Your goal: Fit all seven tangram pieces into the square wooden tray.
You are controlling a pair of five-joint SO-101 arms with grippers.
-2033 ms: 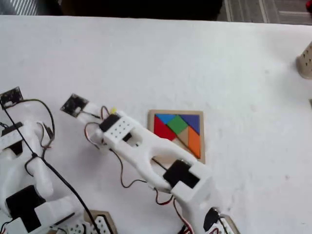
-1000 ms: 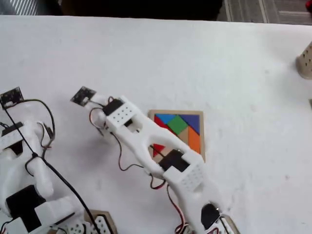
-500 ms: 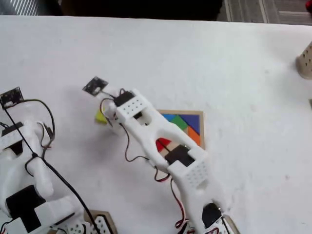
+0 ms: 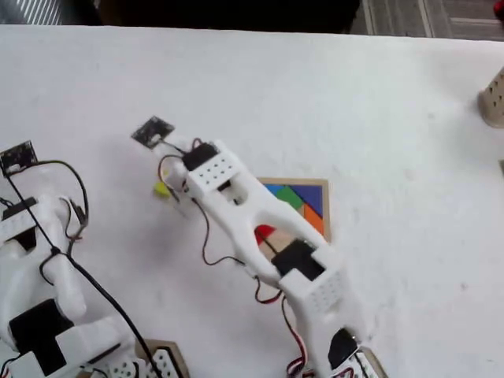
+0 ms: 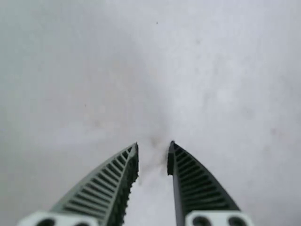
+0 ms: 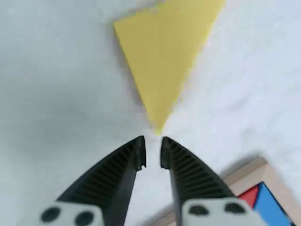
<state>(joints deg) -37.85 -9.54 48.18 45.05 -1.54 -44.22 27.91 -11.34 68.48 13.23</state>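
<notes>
Yellow triangle [image 6: 167, 61] outside wooden tray [image 4: 326, 205], right arm [image 4: 252, 213] overlying tray; right gripper [image 6: 151, 147], left gripper [image 5: 154, 153]: jaws narrowly apart, empty.

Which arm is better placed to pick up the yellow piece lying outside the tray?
Right: the right gripper sits close to the yellow piece, beside the tray; the left gripper faces bare table.

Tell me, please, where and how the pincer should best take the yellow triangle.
Probably across the two edges that meet at the narrow corner of the yellow triangle, coming down from above on the side of the right pincer. It lies flat on the table, and it is narrowest there.
</notes>
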